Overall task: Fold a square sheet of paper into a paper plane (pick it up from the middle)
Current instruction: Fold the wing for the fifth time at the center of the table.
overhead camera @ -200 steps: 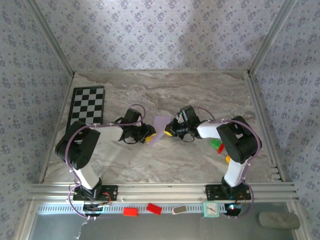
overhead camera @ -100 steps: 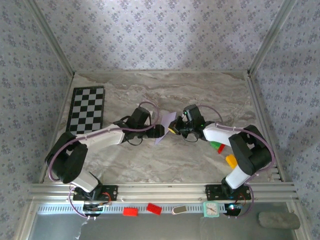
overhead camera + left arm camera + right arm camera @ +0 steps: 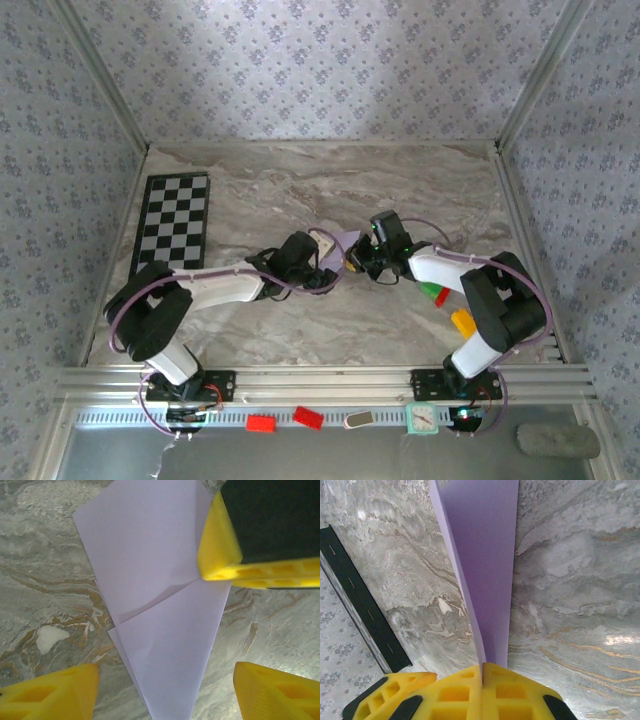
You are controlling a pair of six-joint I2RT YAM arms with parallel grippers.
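The right jaws are pinched shut on one edge of the pale lilac paper plane (image 3: pixel 160 605), near the middle of the table (image 3: pixel 420 180); the left jaws stand open, straddling its pointed tip without gripping it

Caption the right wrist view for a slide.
Right gripper shut on the folded lilac paper over the marble table.

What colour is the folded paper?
The folded paper is pale lilac; left wrist view shows it best.
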